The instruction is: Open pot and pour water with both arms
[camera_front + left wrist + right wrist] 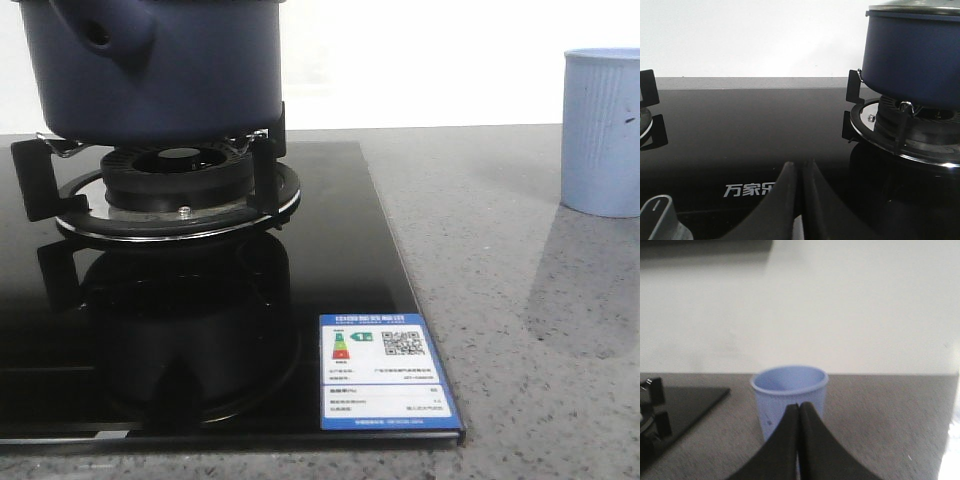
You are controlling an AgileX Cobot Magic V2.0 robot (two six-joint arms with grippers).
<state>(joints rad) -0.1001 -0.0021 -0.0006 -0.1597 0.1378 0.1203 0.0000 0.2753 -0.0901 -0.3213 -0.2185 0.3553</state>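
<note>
The dark navy-blue pot [160,70] sits on the burner's black supports at the left of the front view, its stubby side knob [110,40] with a hole facing me. In the left wrist view the pot [912,55] carries a metal-rimmed lid [912,10]. My left gripper [799,167] is shut and empty, low over the black glass hob, apart from the pot. My right gripper [799,407] is shut and empty, in line with the pale blue ribbed cup [789,395] and short of it. Neither gripper shows in the front view.
The black glass hob [330,250] with an energy label [380,385] lies on a grey speckled counter [520,330]. The pale blue cup [602,130] stands at the right. A second burner support [647,90] and a control knob [657,215] show in the left wrist view.
</note>
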